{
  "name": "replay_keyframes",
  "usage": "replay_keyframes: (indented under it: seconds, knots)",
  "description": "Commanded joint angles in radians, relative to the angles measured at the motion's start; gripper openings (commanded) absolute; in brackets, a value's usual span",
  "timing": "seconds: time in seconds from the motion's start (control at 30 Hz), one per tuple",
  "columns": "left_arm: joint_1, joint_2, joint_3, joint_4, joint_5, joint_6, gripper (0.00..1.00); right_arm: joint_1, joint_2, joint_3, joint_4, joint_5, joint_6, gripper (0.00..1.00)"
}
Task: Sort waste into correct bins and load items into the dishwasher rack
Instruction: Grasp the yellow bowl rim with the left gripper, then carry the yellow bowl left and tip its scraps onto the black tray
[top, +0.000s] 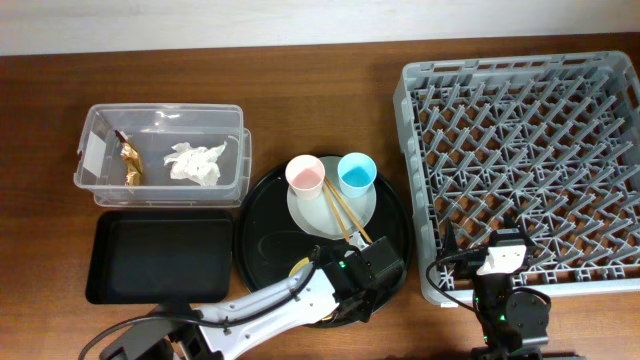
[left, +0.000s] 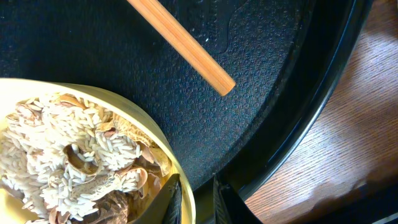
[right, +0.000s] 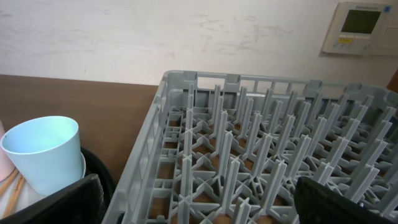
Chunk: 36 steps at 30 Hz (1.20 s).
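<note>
My left gripper (top: 362, 272) (left: 196, 199) is closing on the rim of the yellow bowl (left: 163, 149) (top: 300, 267), one finger inside and one outside. The bowl holds beige rice scraps (left: 62, 149) and sits on the round black tray (left: 267, 93). The pink cup (top: 304, 173), blue cup (top: 356, 172) (right: 43, 152) and wooden chopsticks (top: 345, 212) (left: 186, 50) rest on the pale plate (top: 360, 205). The white tissue (top: 195, 162) and gold wrapper (top: 130, 160) lie in the clear tub (top: 95, 185). My right gripper (top: 503, 258) (right: 199, 205) is open and empty over the front edge of the grey rack (top: 410, 150) (right: 249, 137).
The flat black rectangular tray (top: 160, 255) lies empty in front of the clear tub, left of the round tray. The rack fills the right side of the table. A wall runs behind the table.
</note>
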Motion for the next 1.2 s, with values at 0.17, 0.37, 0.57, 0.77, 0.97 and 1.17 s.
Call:
replay_keyframes:
  seconds: [0.17,0.37,0.57,0.77,0.97,1.17]
  knots:
    - [0.047,0.037,0.000,-0.002,0.031,-0.026,0.01,0.006,-0.005,-0.005,-0.005,0.012,0.002,0.99]
    - [0.060,0.016,0.062,-0.083,-0.037,-0.026,0.01,0.006,-0.005,-0.005,-0.005,0.013,0.002,0.99]
    - [0.164,-0.130,0.196,-0.262,-0.221,0.024,0.00,0.006,-0.005,-0.005,-0.005,0.012,0.002,0.98]
    - [0.451,-0.321,0.196,-0.273,-0.214,0.058,0.00,0.006,-0.005,-0.005,-0.005,0.013,0.002,0.98]
    - [0.934,-0.431,0.195,-0.307,0.112,0.292,0.00,0.006,-0.005,-0.005,-0.005,0.013,0.002,0.98]
    - [1.373,-0.428,0.117,-0.285,0.447,0.468,0.00,0.006,-0.005,-0.005,-0.005,0.012,0.002,0.99]
